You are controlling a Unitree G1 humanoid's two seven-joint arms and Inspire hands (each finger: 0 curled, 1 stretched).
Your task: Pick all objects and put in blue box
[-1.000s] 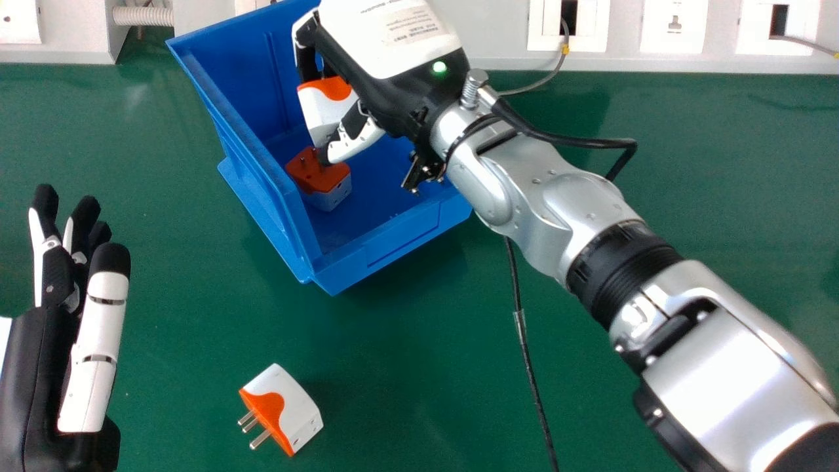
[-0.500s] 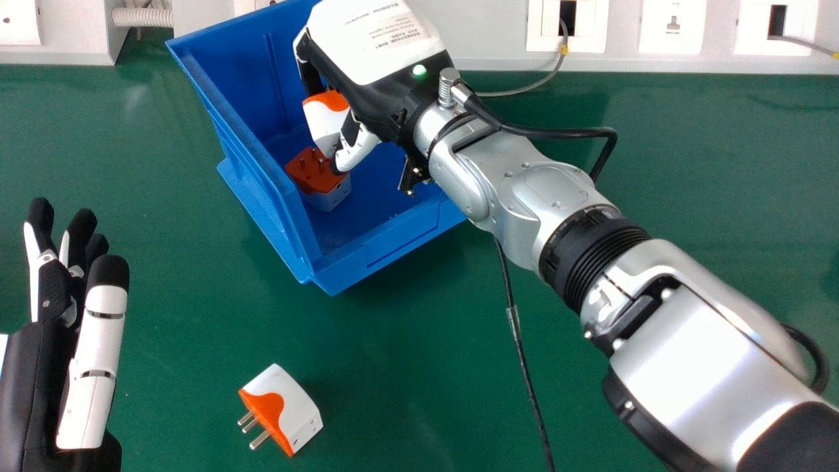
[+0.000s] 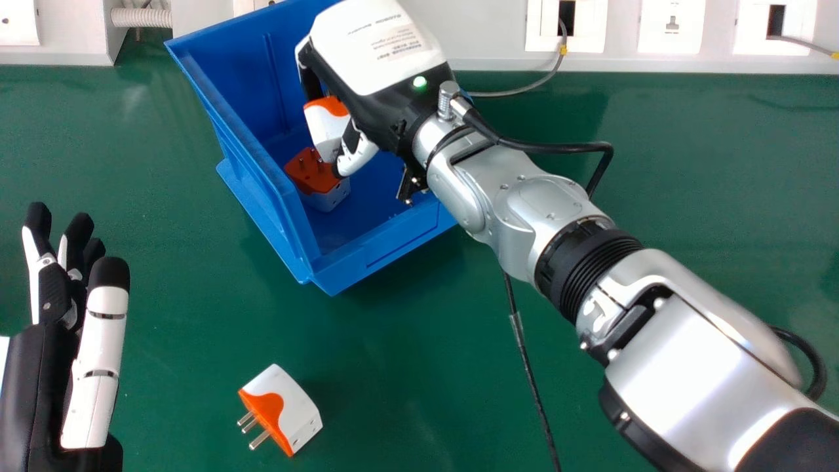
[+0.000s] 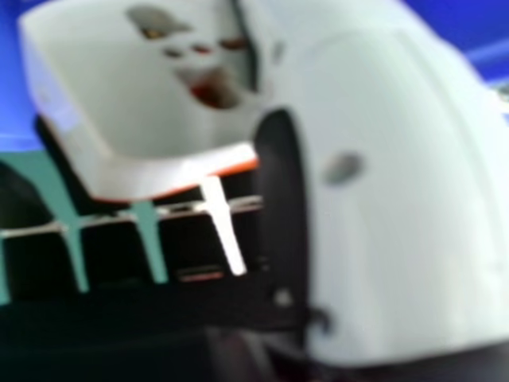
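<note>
Held plug (image 3: 324, 129), deeper in blue box (image 3: 393, 246)
Head view: right hand (image 3: 377, 56) has dipped, so release seems near; 1 loose plug (image 3: 292, 405) lies outside; left hand (image 3: 98, 367) straight-fingered. Right hand view: thumb (image 4: 406, 183) and fingers pinch the held plug.

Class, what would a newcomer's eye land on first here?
The silver arm slanting in from the right, its hand gripping a white-and-orange plug inside the blue box. Next, perhaps, the second white-and-orange plug, alone on the green table in front of the box.
</note>
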